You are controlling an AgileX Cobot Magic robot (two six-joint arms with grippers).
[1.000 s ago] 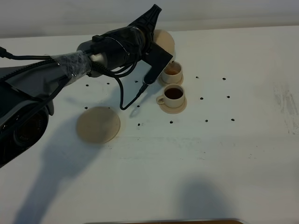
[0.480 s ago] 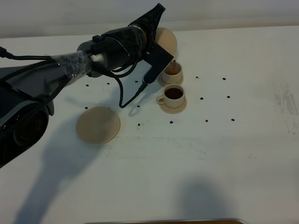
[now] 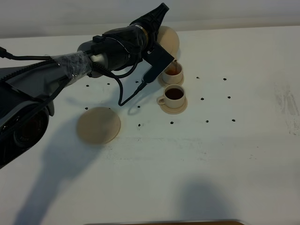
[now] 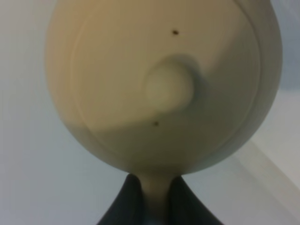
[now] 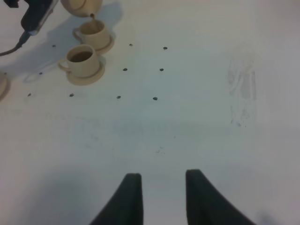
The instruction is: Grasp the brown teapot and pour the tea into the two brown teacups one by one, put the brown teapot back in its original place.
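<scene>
My left gripper (image 3: 157, 19) is shut on the loop handle of the brown teapot (image 3: 168, 39), which hangs tilted over the far teacup (image 3: 173, 72). Its spout points down at that cup, and brown tea shows inside. The left wrist view is filled by the teapot lid and knob (image 4: 168, 87), with the handle pinched in the left gripper (image 4: 154, 190). The near teacup (image 3: 174, 95) on its saucer holds dark tea. The teapot's flat tan saucer (image 3: 98, 125) lies bare at the left. My right gripper (image 5: 161, 176) hovers over bare table, fingers slightly apart and empty; it is out of the high view.
The left arm and its dangling black cable (image 3: 123, 96) stretch from the left edge to just beside the cups. Small dark dots (image 3: 206, 121) mark the white table (image 3: 211, 154). Both cups (image 5: 83, 58) and the teapot's spout also show in the right wrist view.
The teapot and left gripper have shifted slightly up and to the right, tipping further. The tea in the far cup looks fuller. The right gripper has not moved.
</scene>
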